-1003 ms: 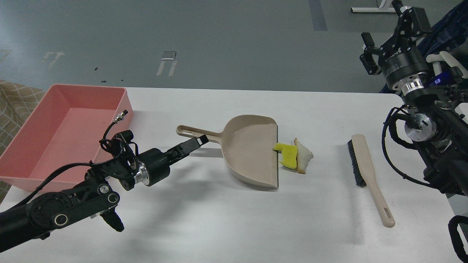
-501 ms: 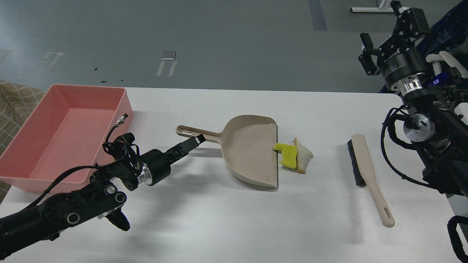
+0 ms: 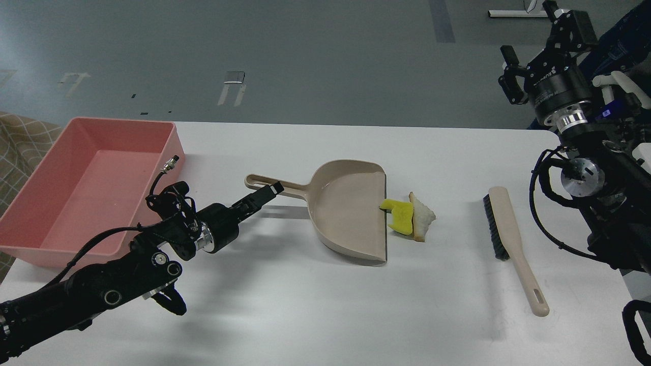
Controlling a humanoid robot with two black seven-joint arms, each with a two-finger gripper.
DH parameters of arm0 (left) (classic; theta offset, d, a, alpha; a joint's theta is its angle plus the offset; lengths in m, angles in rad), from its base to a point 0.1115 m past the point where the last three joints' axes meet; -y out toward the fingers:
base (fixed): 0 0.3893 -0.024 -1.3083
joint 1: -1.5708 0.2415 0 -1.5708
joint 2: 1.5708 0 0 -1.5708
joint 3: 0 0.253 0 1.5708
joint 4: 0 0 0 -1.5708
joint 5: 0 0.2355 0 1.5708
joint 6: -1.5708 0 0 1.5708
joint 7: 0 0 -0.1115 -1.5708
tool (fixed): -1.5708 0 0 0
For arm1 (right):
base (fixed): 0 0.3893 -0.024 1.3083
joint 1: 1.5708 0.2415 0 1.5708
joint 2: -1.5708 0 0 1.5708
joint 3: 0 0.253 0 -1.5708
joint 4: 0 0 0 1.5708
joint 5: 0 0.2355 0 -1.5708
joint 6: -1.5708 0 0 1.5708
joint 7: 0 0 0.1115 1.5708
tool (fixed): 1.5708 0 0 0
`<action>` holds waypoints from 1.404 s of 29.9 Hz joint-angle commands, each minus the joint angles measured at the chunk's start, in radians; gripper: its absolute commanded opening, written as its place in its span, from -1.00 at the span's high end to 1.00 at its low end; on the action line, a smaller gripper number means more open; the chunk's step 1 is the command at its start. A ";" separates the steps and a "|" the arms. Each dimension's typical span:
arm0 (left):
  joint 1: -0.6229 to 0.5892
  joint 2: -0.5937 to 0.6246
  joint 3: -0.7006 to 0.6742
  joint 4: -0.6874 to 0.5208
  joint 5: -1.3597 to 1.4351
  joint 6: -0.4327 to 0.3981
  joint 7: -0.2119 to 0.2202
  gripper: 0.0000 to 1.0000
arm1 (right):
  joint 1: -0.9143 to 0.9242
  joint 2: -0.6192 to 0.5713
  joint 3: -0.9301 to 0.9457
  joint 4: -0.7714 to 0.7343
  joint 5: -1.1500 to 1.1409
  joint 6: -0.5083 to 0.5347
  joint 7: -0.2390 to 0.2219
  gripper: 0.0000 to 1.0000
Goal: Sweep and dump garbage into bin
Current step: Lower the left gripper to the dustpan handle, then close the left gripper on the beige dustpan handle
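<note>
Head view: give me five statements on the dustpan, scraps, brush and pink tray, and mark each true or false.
1. The pink tray holds both scraps. False: the yellow chunk and bread wedge lie on the table at the dustpan's mouth.
2. The brush lies untouched on the table. True.
3. The right gripper grips the brush. False: it is raised, holding nothing.
4. The left gripper is at the handle of the dustpan. True.
5. The dustpan is beige. True.

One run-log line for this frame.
left gripper at dustpan handle | right gripper raised, open | garbage at dustpan lip | brush untouched | bin empty
</note>
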 commanded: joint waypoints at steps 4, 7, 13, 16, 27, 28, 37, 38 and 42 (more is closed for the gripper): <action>-0.012 0.000 -0.002 0.007 -0.011 0.030 0.016 -0.82 | 0.000 0.000 0.000 0.000 -0.001 0.000 0.000 -1.00; -0.020 0.000 -0.003 0.007 -0.011 0.032 0.016 -0.78 | 0.000 0.000 0.000 0.002 -0.001 0.000 0.000 -1.00; -0.026 0.000 -0.003 0.007 -0.012 0.030 0.016 -0.70 | 0.000 0.000 -0.002 0.005 -0.001 0.000 0.000 -1.00; -0.031 -0.001 -0.003 0.007 -0.012 0.030 0.017 -0.67 | 0.000 0.000 -0.002 0.005 -0.001 0.000 0.000 -1.00; -0.035 -0.027 -0.003 0.007 -0.014 0.030 0.017 -0.55 | 0.000 0.000 -0.003 0.003 -0.001 -0.001 0.000 -1.00; -0.036 -0.032 -0.003 0.007 -0.014 0.030 0.017 -0.55 | 0.000 0.000 -0.003 0.003 -0.001 -0.001 0.000 -1.00; -0.037 -0.046 -0.003 0.007 -0.014 0.030 0.017 -0.55 | 0.000 0.000 -0.003 0.005 -0.001 -0.005 0.000 -1.00; -0.037 -0.047 -0.003 0.007 -0.014 0.030 0.019 -0.55 | 0.000 0.000 -0.003 0.005 -0.001 -0.006 0.000 -1.00; -0.037 -0.047 -0.003 0.007 -0.014 0.030 0.023 -0.47 | 0.000 0.000 -0.003 0.005 -0.001 -0.005 0.000 -1.00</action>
